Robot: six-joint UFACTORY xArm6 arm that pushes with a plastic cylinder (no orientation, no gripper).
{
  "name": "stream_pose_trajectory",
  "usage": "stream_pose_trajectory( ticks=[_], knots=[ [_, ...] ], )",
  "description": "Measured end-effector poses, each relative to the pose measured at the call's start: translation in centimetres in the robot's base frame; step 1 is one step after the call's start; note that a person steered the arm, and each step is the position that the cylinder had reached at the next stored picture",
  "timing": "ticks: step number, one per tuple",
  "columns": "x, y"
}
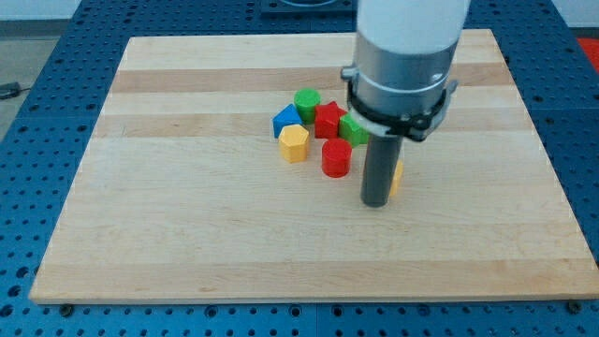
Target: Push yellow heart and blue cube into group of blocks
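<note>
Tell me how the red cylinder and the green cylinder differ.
Colour: the red cylinder is red, the green cylinder is green. Place: the red cylinder sits at the cluster's bottom edge, close to my tip; the green cylinder sits at the cluster's top, farther from it. Neighbours: the green cylinder is near the blue block; the red cylinder stands apart. Both stand upright.

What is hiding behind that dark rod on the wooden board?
Behind the rod, just above my tip, a sliver of a yellow block peeks out at the view's right. Its shape is covered. No blue cube shows there.
</note>
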State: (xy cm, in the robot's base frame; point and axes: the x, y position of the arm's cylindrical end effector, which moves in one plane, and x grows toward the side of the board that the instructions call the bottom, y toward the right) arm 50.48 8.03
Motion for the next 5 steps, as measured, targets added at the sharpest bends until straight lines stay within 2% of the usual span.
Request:
stream_pose_trajectory(
  ticks=[1,3,5],
  knots=[
    [-0.6,0.5],
    [-0.9,6.3],
    [-1.0,2.7]
  ],
)
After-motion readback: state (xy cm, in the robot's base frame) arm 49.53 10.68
